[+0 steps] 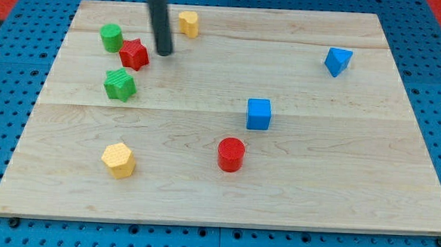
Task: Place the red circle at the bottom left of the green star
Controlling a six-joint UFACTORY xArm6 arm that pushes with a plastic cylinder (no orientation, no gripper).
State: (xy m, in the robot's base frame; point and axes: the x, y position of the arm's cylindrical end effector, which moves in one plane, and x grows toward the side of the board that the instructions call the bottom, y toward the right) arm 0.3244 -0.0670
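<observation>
Low on the desk (338, 183), a little to the right of its middle, sits the red circle (231, 154) — a short red cylinder standing alone on the pale wood. The green star (120, 84) lies well apart from it, up and toward the view's left, so the red circle is at the star's lower right, not its lower left.

Just above the green star is the red star (134, 54), and touching or nearly touching that one on its upper left is a green cylinder (111, 37). My tip (164, 53) rests just to the right of the red star, with a narrow gap between them; the dark rod rises from there out of the view's top. I have no jaws — only this rod, holding nothing.

Near the top edge, just right of the rod, stands a yellow block (188, 23) whose shape I cannot make out. A yellow hexagon (119, 160) sits near the view's bottom left, below the green star. A blue cube (258, 113) stands just above and right of the red circle. A blue block (337, 61), angular and tilted, is far off toward the view's upper right.
</observation>
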